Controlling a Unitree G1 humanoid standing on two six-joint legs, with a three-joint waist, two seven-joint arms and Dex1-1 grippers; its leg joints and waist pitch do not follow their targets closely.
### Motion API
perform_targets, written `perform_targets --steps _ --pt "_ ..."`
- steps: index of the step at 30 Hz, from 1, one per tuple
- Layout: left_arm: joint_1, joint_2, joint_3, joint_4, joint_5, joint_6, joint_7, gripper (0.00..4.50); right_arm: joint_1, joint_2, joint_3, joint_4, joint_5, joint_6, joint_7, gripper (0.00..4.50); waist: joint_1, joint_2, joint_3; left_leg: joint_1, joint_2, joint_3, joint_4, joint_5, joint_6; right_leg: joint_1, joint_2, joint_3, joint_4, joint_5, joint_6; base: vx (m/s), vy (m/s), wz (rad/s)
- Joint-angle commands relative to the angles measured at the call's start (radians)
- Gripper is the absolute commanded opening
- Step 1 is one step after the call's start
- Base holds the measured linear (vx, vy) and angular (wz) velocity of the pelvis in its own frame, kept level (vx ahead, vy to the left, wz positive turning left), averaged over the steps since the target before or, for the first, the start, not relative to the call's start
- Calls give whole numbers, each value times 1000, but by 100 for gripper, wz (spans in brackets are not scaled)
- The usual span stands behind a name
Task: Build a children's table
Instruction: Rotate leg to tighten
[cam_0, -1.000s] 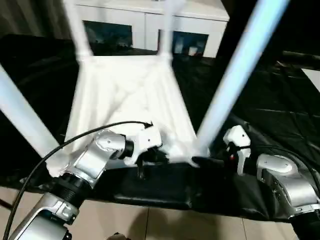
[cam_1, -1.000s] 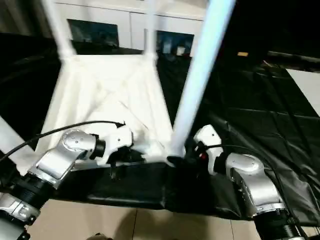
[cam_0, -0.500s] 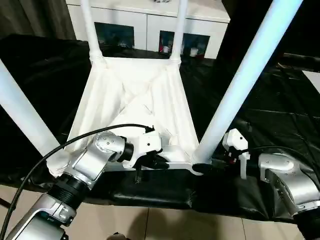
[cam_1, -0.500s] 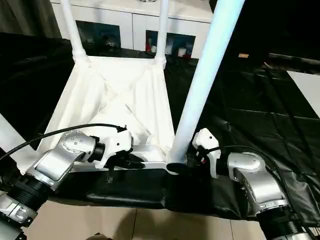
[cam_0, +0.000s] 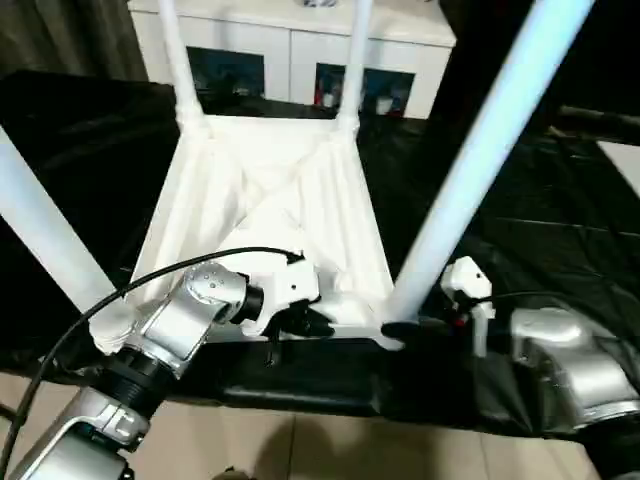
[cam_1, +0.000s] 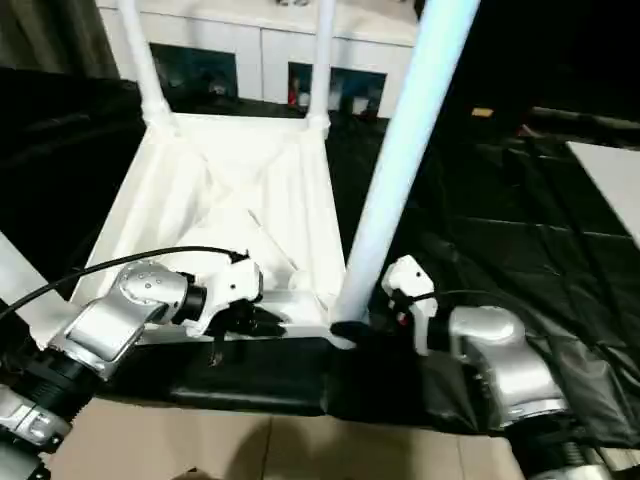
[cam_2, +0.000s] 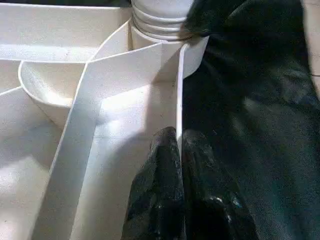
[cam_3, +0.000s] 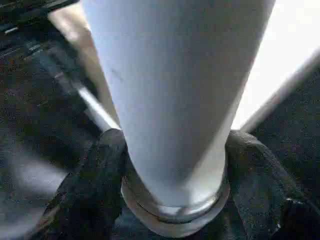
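Children's table (cam_0: 270, 200) sits upside down on the black-draped bench (cam_0: 560, 210), ribbed underside up, all four legs standing in the corner sockets. Tabletop is white moulded plastic, rectangular, thin-walled with tall diagonal ribs and a skirt edge; my read: light, fairly stiff thanks to the ribbing, but single webs will flex if pinched hard. Smooth glossy surface, so likely slippery under the pads. Whole assembly looks top-heavy with the legs up, and the sheet under it is loose and wrinkled, so expect it to slide rather than resist a push. Near right leg (cam_0: 480, 160) is a long tapered round tube, smooth, widening to a ringed collar at the socket (cam_3: 175, 212); best grip is low, just above that collar, where it's thickest and leverage on the joint is smallest. Right pincer (cam_3: 172, 165) has its fingers either side of that leg base, one each flank, close against it; whether they actually clamp it I cannot tell. Left pincer (cam_2: 179, 150) is closed right down on a thin upright rib at the tabletop's near edge, beside that socket, the web caught between the fingertips (cam_2: 165, 150). Good hold for steadying, poor for lifting. White cabinet (cam_0: 300, 50) stands behind, beyond the bench.
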Motion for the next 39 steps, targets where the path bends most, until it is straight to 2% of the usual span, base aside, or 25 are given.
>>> perform_targets --steps 1,2,3,4,5,8,11,14,16,17,19,20,22,25,26,28,29,30,31,33,34,36,37,38,39 --pt "-15 -72 0 64 17 56 109 0 -13 77 -21 89 -54 34 -203 265 -4 4 -42 13 48 -19 -82 -290 -1 30 -72 30 -87 -332 -199 0 0 0" --pt "-29 -106 13 89 20 72 161 0 -28 125 -45 116 -58 40 -296 265 -18 4 -35 21 44 -26 -86 -381 -36 17 -74 26 -102 -488 -160 -60 7 -4" --pt "-29 -106 13 89 20 72 161 0 -28 125 -45 116 -58 40 -296 264 -24 3 -36 23 42 -30 -86 -406 -43 16 -75 23 -107 -533 -145 -68 15 -10" --pt "-47 -151 30 118 19 100 225 0 -52 183 -73 146 -58 45 -403 264 -34 -1 -37 16 40 -37 -89 -415 -50 23 -78 20 -112 -582 -113 -68 15 -10" --pt "-74 -210 57 162 20 135 318 0 -85 251 -107 189 -59 41 -536 264 -42 5 -38 18 37 -43 -89 -431 -52 16 -79 17 -120 -614 -97 -66 22 -13" --pt "-128 -337 101 279 39 139 539 0 -161 394 -159 292 -58 22 -779 264 -56 9 -38 26 32 -47 -86 -464 -49 11 -77 6 -133 -643 -74 -58 24 -10" --pt "-156 -414 99 355 57 97 633 0 -226 477 -134 400 -82 -7 -853 264 -61 19 -40 20 37 -53 -97 -479 -36 25 -80 -16 -136 -544 -82 0 0 0" --pt "-159 -422 94 363 63 92 636 0 -238 490 -124 417 -83 -18 -826 264 -56 15 -40 23 35 -44 -97 -487 -14 19 -83 -12 -139 -503 -97 0 0 0" --pt "-162 -418 79 358 82 77 627 0 -247 502 -124 406 -76 -35 -773 334 -54 9 -43 17 36 -43 -99 -457 -1 25 -87 -10 -135 -486 -101 0 0 0" --pt "-162 -408 73 351 91 70 618 0 -247 500 -122 388 -77 -44 -752 334 -52 11 -42 17 37 -40 -99 -449 4 22 -87 -9 -135 -481 -102 0 0 0" --pt "-169 -385 64 363 111 39 607 0 -251 487 -119 373 -103 -77 -753 346 -51 12 -42 16 36 -40 -99 -447 9 22 -89 -10 -136 -486 -103 0 0 0" --pt "-172 -375 62 371 116 30 602 0 -251 474 -113 370 -116 -94 -754 362 -55 12 -43 7 37 -42 -102 -438 8 29 -91 -14 -134 -493 -98 0 0 0" --pt "-168 -356 56 360 118 14 577 0 -241 453 -108 342 -117 -94 -740 383 -58 12 -43 9 38 -44 -102 -450 5 27 -93 -19 -135 -503 -97 0 0 0" --pt "-149 -302 40 311 122 -5 507 0 -201 379 -79 243 -127 -61 -683 403 -60 11 -44 1 40 -45 -104 -426 10 33 -95 -19 -135 -488 -96 0 0 0" --pt "-140 -282 36 290 123 -4 483 0 -184 344 -65 205 -130 -33 -646 417 -55 9 -50 -2 42 -42 -102 -378 20 36 -93 -14 -125 -414 -110 0 0 0" --pt "-117 -247 32 244 114 7 428 0 -150 277 -45 137 -120 -4 -552 417 -51 10 -49 -1 44 -32 -99 -336 39 31 -91 -9 -120 -350 -139 0 0 0" --pt "-108 -234 29 227 111 5 402 0 -137 254 -41 114 -116 1 -512 417 -49 7 -45 -2 47 -29 -98 -342 47 29 -92 -9 -123 -375 -143 0 0 0" --pt "-87 -196 9 190 104 -36 322 0 -109 197 -35 65 -100 17 -422 417 -45 14 -44 1 45 -31 -97 -349 47 27 -93 -9 -124 -396 -141 0 0 0" --pt "-87 -196 9 190 104 -36 322 0 -109 197 -35 65 -100 17 -422 417 -44 11 -47 0 47 -30 -97 -344 50 29 -93 -8 -125 -396 -140 0 0 0" --pt "-52 -135 -20 131 75 -69 191 0 -74 113 -27 11 -72 12 -276 417 -31 14 -52 1 51 -27 -94 -298 54 29 -93 -6 -115 -328 -163 0 0 0" --pt "-22 -86 -43 77 43 -76 89 0 -44 44 -9 -32 -48 5 -161 417 -25 16 -51 7 55 -24 -93 -297 55 24 -92 -4 -111 -300 -181 0 0 0" --pt "-3 -49 -64 41 27 -89 21 0 -23 -1 7 -60 -30 8 -93 417 -16 16 -54 8 57 -18 -90 -258 66 26 -89 -3 -100 -214 -217 70 -25 9" --pt "0 -41 -69 33 23 -91 6 0 -19 -9 10 -65 -26 10 -80 417 -16 16 -54 8 57 -18 -90 -258 66 26 -89 -3 -100 -214 -217 76 -23 8" --pt "9 -20 -80 13 14 -89 -32 0 -9 -31 15 -78 -14 15 -47 417 -8 17 -59 8 57 -14 -84 -182 79 30 -84 -5 -83 -102 -249 71 -11 5" --pt "9 -20 -80 13 14 -89 -32 0 -9 -31 15 -78 -14 15 -47 417 -7 17 -60 6 55 -11 -81 -154 87 31 -84 -5 -78 -64 -257 51 4 1"
